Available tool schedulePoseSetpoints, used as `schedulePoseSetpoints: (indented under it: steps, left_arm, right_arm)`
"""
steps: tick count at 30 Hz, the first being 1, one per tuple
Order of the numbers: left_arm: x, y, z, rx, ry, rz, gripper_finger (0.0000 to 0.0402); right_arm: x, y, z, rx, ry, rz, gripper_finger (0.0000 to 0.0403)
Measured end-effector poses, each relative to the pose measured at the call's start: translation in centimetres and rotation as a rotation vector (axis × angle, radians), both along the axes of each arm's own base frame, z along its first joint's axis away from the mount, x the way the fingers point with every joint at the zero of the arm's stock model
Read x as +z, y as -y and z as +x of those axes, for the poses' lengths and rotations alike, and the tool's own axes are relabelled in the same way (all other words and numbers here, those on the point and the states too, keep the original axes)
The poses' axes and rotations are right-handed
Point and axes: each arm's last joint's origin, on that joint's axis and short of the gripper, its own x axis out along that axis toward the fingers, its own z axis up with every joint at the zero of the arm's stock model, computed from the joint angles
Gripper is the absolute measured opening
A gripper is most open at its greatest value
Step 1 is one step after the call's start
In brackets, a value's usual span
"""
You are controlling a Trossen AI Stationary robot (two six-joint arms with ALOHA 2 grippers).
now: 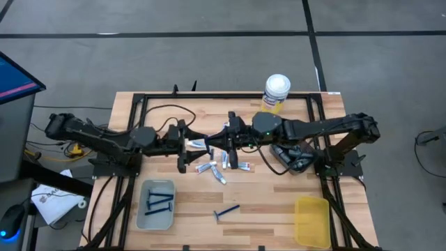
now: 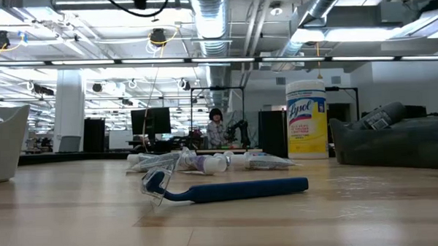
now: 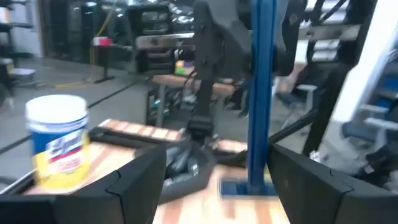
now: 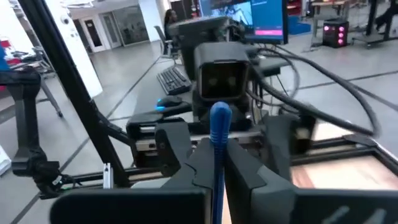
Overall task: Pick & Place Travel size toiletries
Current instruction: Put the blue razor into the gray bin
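My right gripper (image 1: 228, 141) (image 4: 214, 158) hangs over the middle of the table, pointing toward the table's left edge, shut on a dark-blue razor (image 4: 218, 127) (image 3: 261, 93). My left gripper (image 1: 182, 148) (image 3: 217, 171) faces it from the left, open, with the razor's handle between its fingers. Below both lies a heap of small white tubes (image 1: 211, 164) (image 2: 198, 162). A second blue razor (image 1: 226, 211) (image 2: 229, 190) lies flat on the wood near the front edge. My right gripper pinches the razor's blue handle (image 4: 217, 146) between its two fingers. The fingers lie level, coming from the table's right, across the handle. The razor stands upright, lifted clear of the table. Its rounded handle end (image 4: 219, 112) rises above the fingers and its head (image 3: 241, 186) hangs below.
A grey tray (image 1: 143, 209) with blue razors sits front left, a yellow tray (image 1: 311, 222) front right and a dark tray (image 1: 293, 157) (image 2: 395, 139) under the right arm. A tall yellow canister (image 1: 277, 92) (image 2: 307, 127) stands at the far edge. A person sits beyond the table.
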Motion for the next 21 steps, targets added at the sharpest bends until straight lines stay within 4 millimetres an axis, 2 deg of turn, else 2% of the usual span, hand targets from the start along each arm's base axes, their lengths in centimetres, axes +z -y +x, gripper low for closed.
schedulePoseSetpoints:
  steps: [7, 10, 14, 21]
  left_arm:
    - [-0.4, -0.5, 1.2, -0.043, 0.029, -0.013, 0.0269]
    - [-0.7, -0.5, 1.4, -0.069, 0.018, -0.011, 0.0252]
    - [-0.6, -0.4, 1.4, -0.085, 0.023, -0.01, 0.0187]
    - [-0.4, -0.3, 1.3, -0.115, 0.037, -0.007, 0.0034]
  right_arm:
    - [-0.2, 0.0, 0.1, 0.015, -0.007, 0.009, 0.0006]
    - [-0.2, 0.0, 0.1, 0.015, -0.005, 0.004, 0.0006]
    - [-0.2, 0.0, 0.1, 0.016, -0.004, 0.004, 0.0006]
    - [-0.2, 0.7, 0.2, 0.011, -0.005, 0.001, 0.0006]
